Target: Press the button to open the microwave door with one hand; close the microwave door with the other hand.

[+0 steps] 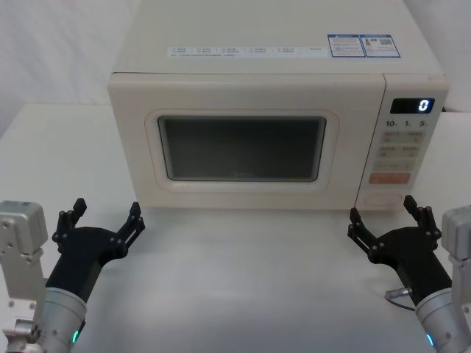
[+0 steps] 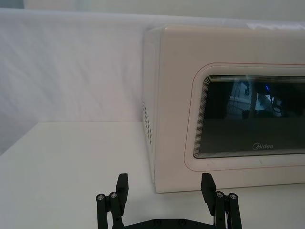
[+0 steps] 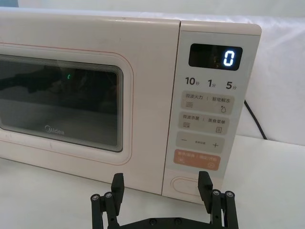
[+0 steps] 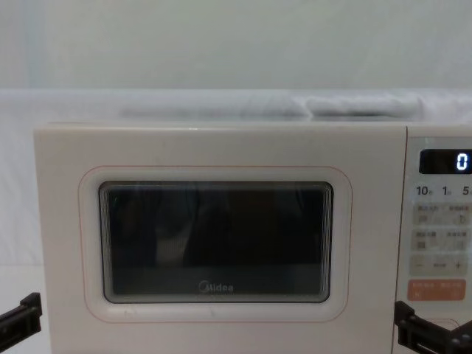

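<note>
The cream microwave stands at the table's back centre with its door [image 1: 243, 151] shut; the door's dark window and Midea logo also face the left wrist view [image 2: 248, 119], right wrist view [image 3: 62, 105] and chest view [image 4: 214, 243]. The pill-shaped button [image 3: 188, 183] sits at the bottom of the right control panel, below the orange key [image 3: 197, 161], and is faintly visible from the head [image 1: 384, 200]. My left gripper [image 1: 107, 206] [image 2: 165, 177] hovers open before the microwave's left front corner. My right gripper [image 1: 381, 207] [image 3: 161, 175] is open, just short of the button, touching nothing.
The display [image 3: 215, 57] reads 0. A black cable [image 3: 255, 119] runs down behind the microwave's right side. A small metal cable plug sticks out from my right arm. A white backdrop hangs behind.
</note>
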`<state>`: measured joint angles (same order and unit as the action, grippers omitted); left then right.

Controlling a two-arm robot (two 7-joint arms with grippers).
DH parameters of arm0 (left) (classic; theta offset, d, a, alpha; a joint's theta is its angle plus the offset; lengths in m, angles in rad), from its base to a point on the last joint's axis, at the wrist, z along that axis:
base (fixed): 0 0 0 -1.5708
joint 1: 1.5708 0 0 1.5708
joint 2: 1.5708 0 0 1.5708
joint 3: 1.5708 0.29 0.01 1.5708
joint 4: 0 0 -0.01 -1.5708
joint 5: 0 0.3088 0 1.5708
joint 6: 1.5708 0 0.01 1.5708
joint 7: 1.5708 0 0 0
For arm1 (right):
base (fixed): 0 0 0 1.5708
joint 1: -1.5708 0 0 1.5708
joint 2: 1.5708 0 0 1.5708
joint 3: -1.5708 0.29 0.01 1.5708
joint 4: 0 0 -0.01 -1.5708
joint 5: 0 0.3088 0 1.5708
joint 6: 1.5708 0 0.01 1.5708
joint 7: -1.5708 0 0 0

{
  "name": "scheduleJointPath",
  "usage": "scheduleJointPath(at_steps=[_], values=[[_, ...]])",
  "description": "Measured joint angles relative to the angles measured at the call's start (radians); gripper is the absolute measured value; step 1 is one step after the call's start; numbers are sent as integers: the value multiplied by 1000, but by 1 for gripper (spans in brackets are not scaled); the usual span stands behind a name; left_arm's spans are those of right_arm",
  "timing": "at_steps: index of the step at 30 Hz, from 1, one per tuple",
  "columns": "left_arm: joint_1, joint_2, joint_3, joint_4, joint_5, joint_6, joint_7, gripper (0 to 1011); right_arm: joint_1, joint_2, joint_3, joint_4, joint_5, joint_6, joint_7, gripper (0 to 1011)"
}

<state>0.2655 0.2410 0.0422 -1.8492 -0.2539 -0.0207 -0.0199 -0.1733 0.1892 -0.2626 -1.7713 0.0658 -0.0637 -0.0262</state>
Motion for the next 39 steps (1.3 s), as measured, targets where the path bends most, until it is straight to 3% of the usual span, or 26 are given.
scheduleJointPath(at_steps=[36, 39], values=[[0, 0, 0, 0, 0, 0, 0, 1001, 0, 0, 0, 0, 0, 0, 0, 1002], [0, 0, 0, 0, 0, 0, 0, 1001, 0, 0, 0, 0, 0, 0, 0, 959]])
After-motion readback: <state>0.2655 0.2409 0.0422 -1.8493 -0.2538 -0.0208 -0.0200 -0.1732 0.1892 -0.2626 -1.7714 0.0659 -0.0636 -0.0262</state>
